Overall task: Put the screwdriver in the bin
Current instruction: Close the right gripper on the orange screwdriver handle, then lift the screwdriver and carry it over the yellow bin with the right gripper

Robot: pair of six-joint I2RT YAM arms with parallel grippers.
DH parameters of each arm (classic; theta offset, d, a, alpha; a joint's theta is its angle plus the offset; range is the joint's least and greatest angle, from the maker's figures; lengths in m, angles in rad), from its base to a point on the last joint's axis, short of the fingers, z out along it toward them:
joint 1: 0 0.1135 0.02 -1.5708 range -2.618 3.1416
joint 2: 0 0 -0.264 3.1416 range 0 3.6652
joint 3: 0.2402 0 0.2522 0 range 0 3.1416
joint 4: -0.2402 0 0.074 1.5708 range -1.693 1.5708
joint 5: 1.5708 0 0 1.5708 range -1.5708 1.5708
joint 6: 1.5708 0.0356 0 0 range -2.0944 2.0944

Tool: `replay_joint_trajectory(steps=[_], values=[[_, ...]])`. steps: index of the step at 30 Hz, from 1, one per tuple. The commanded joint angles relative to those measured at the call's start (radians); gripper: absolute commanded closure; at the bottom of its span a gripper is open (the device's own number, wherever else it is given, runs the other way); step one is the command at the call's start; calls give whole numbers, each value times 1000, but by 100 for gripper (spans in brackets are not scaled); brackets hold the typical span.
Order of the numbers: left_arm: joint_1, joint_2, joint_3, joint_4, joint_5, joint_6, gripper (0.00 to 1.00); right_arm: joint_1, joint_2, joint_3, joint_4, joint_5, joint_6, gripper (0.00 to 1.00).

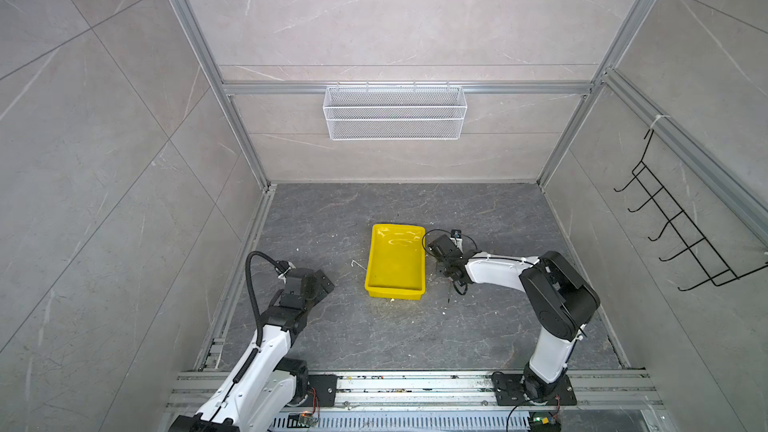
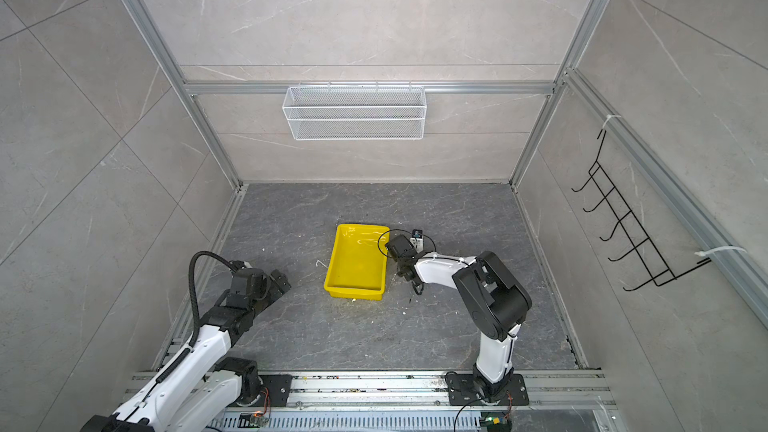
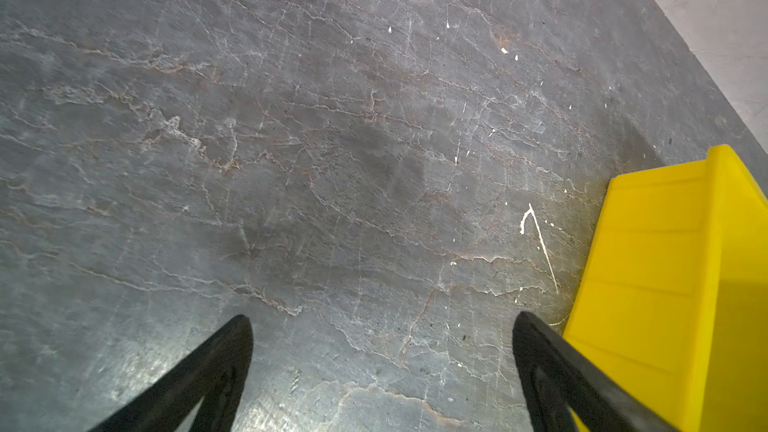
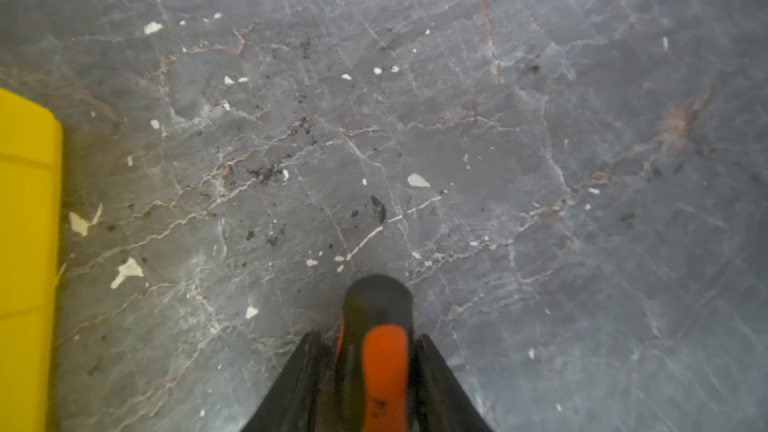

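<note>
**Screwdriver gripped beside the bin, not yet in it**

The bin [image 1: 368, 268] sits mid-floor, and bare dark floor [image 1: 415, 334] lies open around it, widest toward 3 and 9 o'clock. The right gripper [image 4: 369, 337] is low at the bin's 3 o'clock, just beside its long wall. Its fingers press both flanks of the screwdriver [image 4: 382, 363], whose black cap juts past the tips, outside the bin. The right arm's elbow is raised and its forearm reaches toward 9 o'clock. The left gripper [image 3: 382, 320], at the bin's 9 o'clock, has its fingers spread wide and holds nothing.

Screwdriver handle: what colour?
Orange, with a black cap; the screwdriver shows best in the right wrist view.
</note>
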Motion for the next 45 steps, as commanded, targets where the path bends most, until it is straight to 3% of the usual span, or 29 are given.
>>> replay_joint_trajectory(steps=[1,9,15,21,26,29,35,45], values=[[-2,13,7,35,24,15,0,3,-34,-65,53,-60,-6,66],[-2,121,47,43,80,28,0,7,-47,-91,6,-72,5,75],[-2,179,74,32,103,42,0,17,-236,-161,-95,-99,48,80],[-2,164,68,42,136,57,0,56,-342,-54,-251,-66,121,88],[-1,108,38,54,121,48,0,182,-324,170,-433,75,123,88],[-2,94,31,55,131,53,0,235,-273,272,-447,110,112,88],[-1,68,28,35,148,65,0,252,-42,424,-295,-96,248,87],[-2,39,13,49,123,55,0,254,318,722,-312,-174,332,86]])
